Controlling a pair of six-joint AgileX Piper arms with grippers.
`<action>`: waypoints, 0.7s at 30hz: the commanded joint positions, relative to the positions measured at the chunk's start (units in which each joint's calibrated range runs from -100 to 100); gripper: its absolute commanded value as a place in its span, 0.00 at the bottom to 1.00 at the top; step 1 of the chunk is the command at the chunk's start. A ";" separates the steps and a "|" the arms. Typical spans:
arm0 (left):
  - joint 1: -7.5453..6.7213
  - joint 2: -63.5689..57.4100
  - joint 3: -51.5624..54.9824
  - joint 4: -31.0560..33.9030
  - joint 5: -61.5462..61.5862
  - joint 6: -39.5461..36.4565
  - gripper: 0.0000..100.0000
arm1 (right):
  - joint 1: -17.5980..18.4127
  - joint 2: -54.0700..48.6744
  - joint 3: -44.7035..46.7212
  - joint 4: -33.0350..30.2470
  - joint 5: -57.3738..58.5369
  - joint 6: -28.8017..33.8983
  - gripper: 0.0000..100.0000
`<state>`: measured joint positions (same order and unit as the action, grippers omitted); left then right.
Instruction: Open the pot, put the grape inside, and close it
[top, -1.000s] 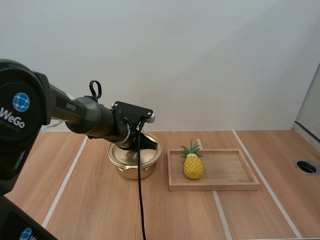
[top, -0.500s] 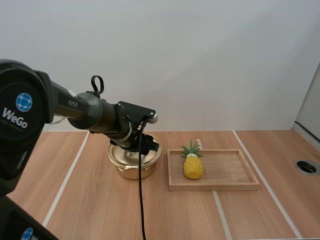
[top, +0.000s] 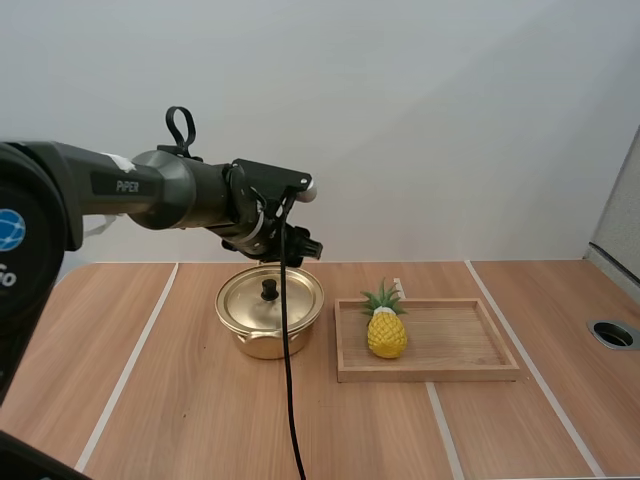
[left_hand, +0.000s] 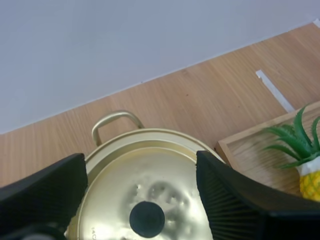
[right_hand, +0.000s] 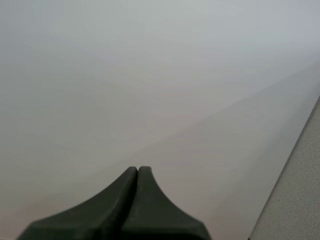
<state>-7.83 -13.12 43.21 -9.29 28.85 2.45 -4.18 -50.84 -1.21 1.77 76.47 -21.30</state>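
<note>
The left pincer (top: 300, 246) hangs spread wide and empty above the gold pot (top: 268, 338) on the table (top: 190, 420), whose thin lid (top: 285, 305), likely light, stiff and slick, looks best taken by its black knob (top: 269, 290).

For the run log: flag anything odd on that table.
The task says grape, yet the fruit upright in the wooden tray is a pineapple. Otherwise tidy: the lid sits level on the pot, the left claw open above it.

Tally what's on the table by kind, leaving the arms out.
pot: 1
lid: 1, on the pot
wooden tray: 1
pineapple: 1, in the wooden tray
Total: 4
</note>
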 joint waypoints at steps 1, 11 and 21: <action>-0.11 -1.66 -3.86 3.10 0.15 -2.85 1.00 | -0.22 -0.62 -0.35 -0.99 0.18 -0.32 0.00; 5.76 -6.70 -26.15 7.70 8.08 -4.21 1.00 | -0.22 -0.62 -0.35 -2.09 0.18 -0.32 0.00; 9.36 -13.30 -40.85 5.66 10.42 -4.22 0.35 | -0.22 -0.51 -0.35 0.02 -1.32 -0.32 0.00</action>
<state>1.47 -24.45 4.03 -1.83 38.58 -1.29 -4.18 -50.84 -1.21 1.30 76.46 -21.30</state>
